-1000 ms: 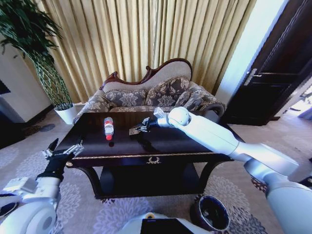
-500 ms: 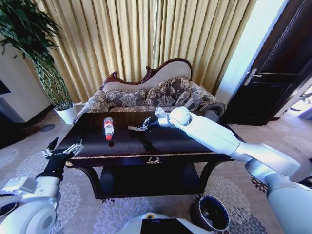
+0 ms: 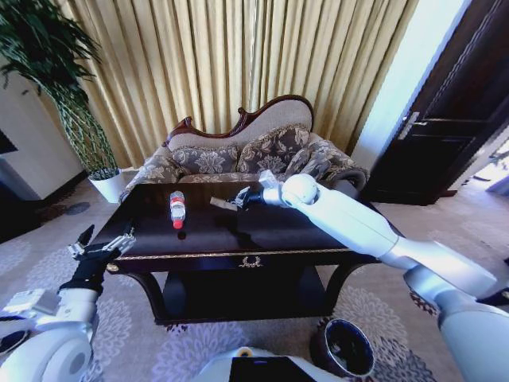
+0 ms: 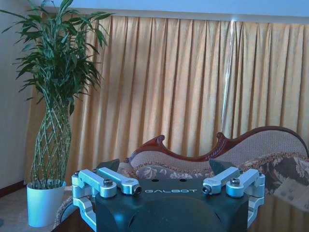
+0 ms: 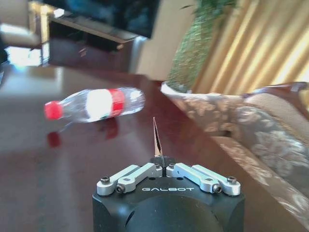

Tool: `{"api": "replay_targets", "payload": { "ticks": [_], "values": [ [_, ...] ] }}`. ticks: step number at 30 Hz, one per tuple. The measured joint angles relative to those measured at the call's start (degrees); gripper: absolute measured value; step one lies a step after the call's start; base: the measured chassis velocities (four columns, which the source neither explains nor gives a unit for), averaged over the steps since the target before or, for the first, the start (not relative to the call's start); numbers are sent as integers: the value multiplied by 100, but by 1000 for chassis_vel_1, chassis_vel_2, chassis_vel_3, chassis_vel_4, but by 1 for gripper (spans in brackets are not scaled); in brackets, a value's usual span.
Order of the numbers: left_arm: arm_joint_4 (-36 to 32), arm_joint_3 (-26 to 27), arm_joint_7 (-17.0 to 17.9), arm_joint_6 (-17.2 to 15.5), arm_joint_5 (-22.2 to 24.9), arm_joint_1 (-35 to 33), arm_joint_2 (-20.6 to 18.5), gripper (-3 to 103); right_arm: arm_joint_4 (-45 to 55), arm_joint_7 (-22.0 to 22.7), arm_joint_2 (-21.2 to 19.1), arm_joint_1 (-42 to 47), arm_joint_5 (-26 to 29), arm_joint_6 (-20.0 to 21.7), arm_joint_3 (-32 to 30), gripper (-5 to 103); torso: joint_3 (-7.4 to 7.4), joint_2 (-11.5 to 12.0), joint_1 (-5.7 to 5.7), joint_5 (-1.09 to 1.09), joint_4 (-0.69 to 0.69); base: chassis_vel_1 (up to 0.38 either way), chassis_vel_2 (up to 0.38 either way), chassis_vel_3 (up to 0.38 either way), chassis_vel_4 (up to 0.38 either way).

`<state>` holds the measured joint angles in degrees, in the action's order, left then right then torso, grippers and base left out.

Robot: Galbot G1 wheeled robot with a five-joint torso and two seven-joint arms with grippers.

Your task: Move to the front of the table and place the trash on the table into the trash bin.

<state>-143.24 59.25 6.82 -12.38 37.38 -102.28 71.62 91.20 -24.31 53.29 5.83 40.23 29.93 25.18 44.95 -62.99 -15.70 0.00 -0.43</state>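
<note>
Our right hand (image 3: 238, 199) is pinched shut on a thin tan scrap (image 5: 157, 137), held above the worktop (image 3: 238, 231) near the bottle (image 3: 176, 208). Our left hand (image 3: 102, 247) waits open by the worktop's corner. The pinch catches only the scrap's edge, so we might drop it short of the trash bin (image 3: 343, 348).

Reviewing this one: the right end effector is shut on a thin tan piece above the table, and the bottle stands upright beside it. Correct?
Not quite. The bottle lies on its side on the table, as the right wrist view shows. The rest holds: the right end effector is shut on the thin tan piece above the tabletop.
</note>
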Motion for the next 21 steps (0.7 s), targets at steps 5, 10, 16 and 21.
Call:
{"api": "replay_targets", "payload": {
  "ticks": [5, 10, 16, 21],
  "values": [
    [0, -34, 3, 0, 0, 12, 1, 100, 52, 782, -160, 349, 549, 130, -637, 0, 0, 0, 0, 0, 1, 0, 0, 0, 0],
    [0, -38, 44, 0, -4, 62, 5, 100, 362, 1512, -338, 1047, 821, 151, -1706, 0, 0, 0, 0, 1, -1, 0, 0, 0, 0],
    [0, -2, 127, -16, 38, 85, -13, 100, 761, 2334, -502, 1814, 1013, 128, -2647, 0, 0, 0, 0, 0, 0, 0, 0, 0, 0],
    [0, 16, 157, -27, 112, 106, -78, 100, 1130, 3037, -717, 2660, 1006, -47, -3571, 0, -1, 0, 0, 0, -2, 0, 0, 0, 0]
  ]
}}
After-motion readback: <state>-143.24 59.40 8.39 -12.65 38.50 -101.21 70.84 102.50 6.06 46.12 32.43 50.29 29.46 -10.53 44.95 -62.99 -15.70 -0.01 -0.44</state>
